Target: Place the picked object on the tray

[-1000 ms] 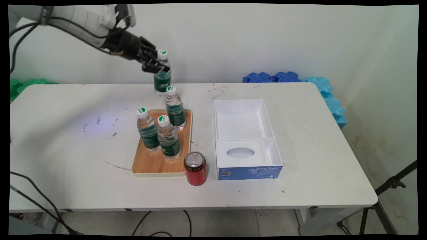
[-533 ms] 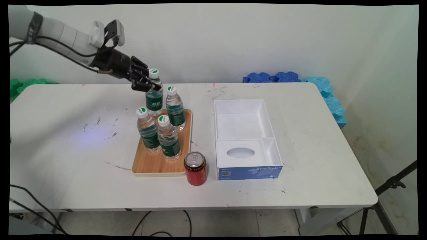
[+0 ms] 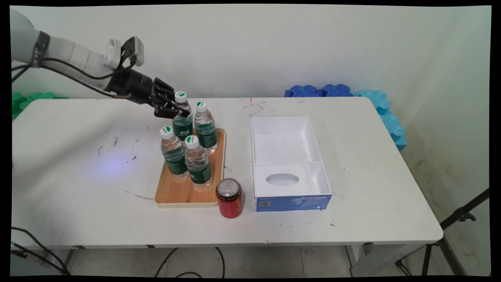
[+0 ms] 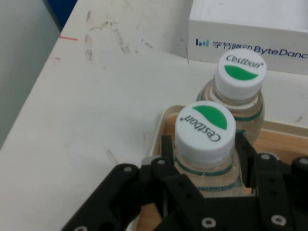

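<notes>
- Since the earlier frame the gripper point(image 3: 172, 111) has carried its bottle point(image 3: 182, 119) down to the tray's point(image 3: 184, 196) far left corner.
- Its fingers point(image 4: 166, 161) clamp the bottle's neck.
- Three more bottles point(image 3: 205, 127) stand on the tray.
- A can point(image 3: 229, 197) and box point(image 3: 287, 160) stand to the right.

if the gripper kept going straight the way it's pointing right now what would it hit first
The gripper, shut on a water bottle, points right and slightly down. The carried bottle would likely meet the neighbouring bottle on the wooden tray first; depth is uncertain.
</notes>
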